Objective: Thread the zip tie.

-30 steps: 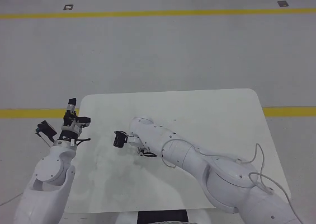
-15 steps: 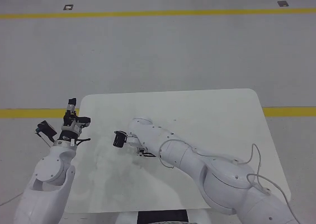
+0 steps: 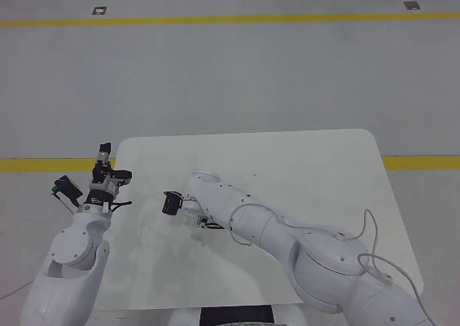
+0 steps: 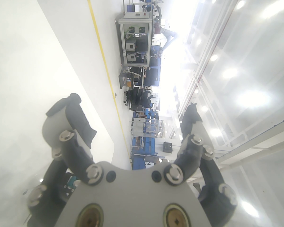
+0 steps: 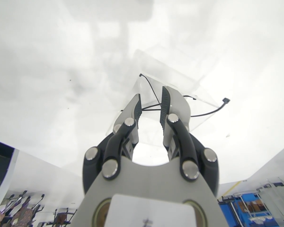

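The right claw is released. Its two ribbed fingers stand a little apart and nothing is pinched between them. Thin black strands of the zip tie cross in the gap between the fingertips. One strand runs straight through the gap, and another curves away to the tie's small square head, which lies out past one finger. I cannot tell whether this is one tie or two. The strands lie on a clear sheet that rests flat on the white table, and the claw is poised just over that sheet.

From above, the right claw sits on the table at about 9 o'clock from its centre, well inside the edge. The zip tie shows there as a small dark mark right at the fingertips. The right arm reaches in from roughly 5 o'clock.

The left claw is spread wide — both black-padded fingers far apart, holding nothing. In the top view the left claw hangs at the table's 9 o'clock edge, pointing toward 12, well apart from the tie and from the right claw.

Out on the floor, a yellow line passes behind the table from 9 to 3 o'clock — a second one lies farther off toward 12.
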Tool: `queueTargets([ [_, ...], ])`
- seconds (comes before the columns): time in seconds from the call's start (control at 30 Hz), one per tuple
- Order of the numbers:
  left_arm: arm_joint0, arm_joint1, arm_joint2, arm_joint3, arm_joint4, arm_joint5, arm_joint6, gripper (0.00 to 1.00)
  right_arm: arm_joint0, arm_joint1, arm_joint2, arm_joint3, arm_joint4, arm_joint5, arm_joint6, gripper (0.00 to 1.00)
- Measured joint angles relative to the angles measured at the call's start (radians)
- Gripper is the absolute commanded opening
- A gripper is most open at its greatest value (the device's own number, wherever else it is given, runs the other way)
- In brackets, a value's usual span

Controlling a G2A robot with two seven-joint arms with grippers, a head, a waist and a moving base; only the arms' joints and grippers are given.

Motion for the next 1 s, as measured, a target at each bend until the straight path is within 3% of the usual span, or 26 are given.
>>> queueTargets([
  [0.77,0.0,0.0,0.0,0.0,0.0,0.0,0.0,1.0,-0.004,-0.015,0.0,0.05,0.003,0.0,-0.012,0.11],
  [0.93,0.0,0.0,0.0,0.0,0.0,0.0,0.0,1.0,-0.002,-0.019,0.0,0.057,0.001,0.0,-0.011,0.0],
  [1.0,0.0,0.0,0.0,0.0,0.0,0.0,0.0,1.0,-0.001,-0.02,0.0,0.059,-0.001,0.0,-0.011,0.0],
])
